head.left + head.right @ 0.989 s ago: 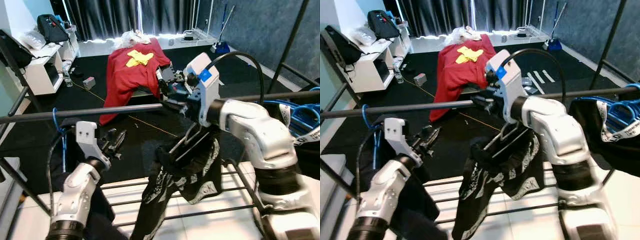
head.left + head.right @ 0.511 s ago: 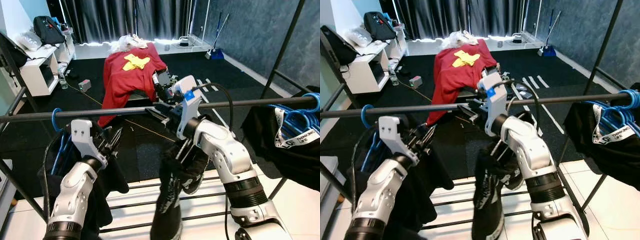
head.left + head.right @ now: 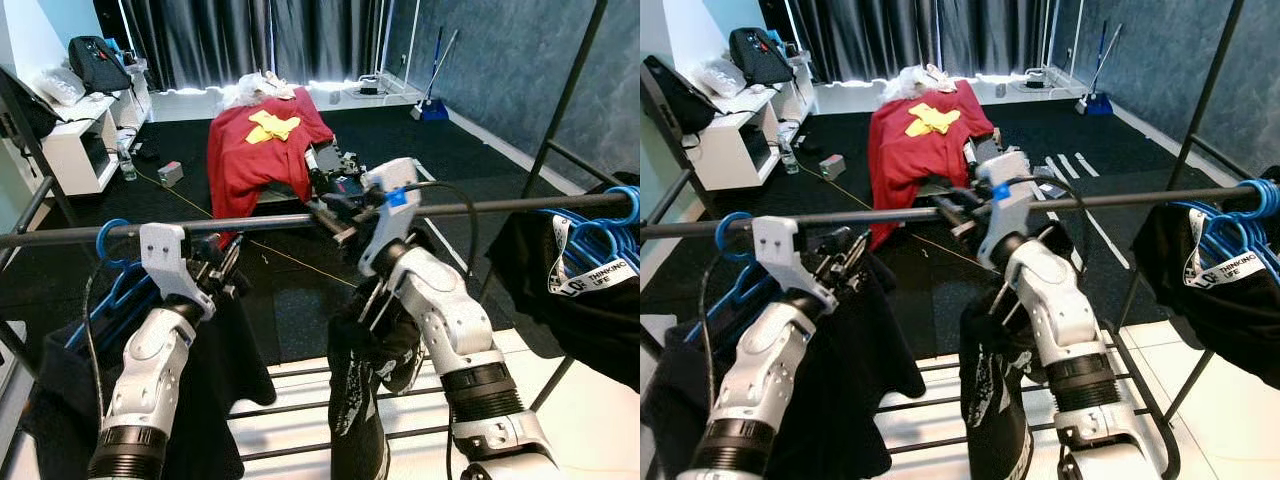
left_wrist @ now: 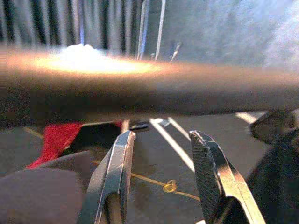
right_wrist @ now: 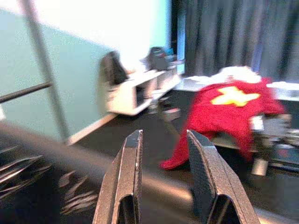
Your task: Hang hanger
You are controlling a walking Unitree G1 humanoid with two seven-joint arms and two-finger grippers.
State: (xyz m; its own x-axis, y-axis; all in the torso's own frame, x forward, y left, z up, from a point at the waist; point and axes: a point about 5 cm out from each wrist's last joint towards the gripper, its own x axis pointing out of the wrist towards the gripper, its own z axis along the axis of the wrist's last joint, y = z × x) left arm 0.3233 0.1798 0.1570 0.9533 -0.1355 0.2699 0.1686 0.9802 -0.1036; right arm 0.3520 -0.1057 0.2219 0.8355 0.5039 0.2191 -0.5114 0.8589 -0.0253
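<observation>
Rail: a dark horizontal clothes rail (image 3: pixel 270 222) runs across the scene from the robot's left to its right, at the height of both grippers
Right gripper: the right gripper (image 3: pixel 330 205) is raised at the rail near its middle; in the right wrist view its two black fingers (image 5: pixel 125 177) stand apart with nothing between them, the blurred rail lying just beyond the tips
Hanger: a hanger (image 3: pixel 368 300) carrying a dark patterned garment (image 3: pixel 360 385) hangs just below the right forearm, under the rail; its hook is hidden behind the arm, so I cannot tell whether it sits on the rail
Left gripper: the left gripper (image 3: pixel 222 268) is lifted close under the rail on the robot's left; in the left wrist view its fingers (image 4: pixel 114 172) are parted and empty, with the rail just above them
Blue hangers, left: a blue hanger (image 3: pixel 112 240) hooks over the rail beside the left gripper, with black clothing (image 3: pixel 215 360) draped below
Blue hangers, right: a bunch of blue hangers (image 3: pixel 605 235) with dark garments hangs at the rail's right end
Background: a red cloth (image 3: pixel 255 145) with a yellow shape covers something on the black floor; a white shelf unit (image 3: pixel 80 140) stands on the left and dark curtains (image 3: pixel 240 40) hang behind
</observation>
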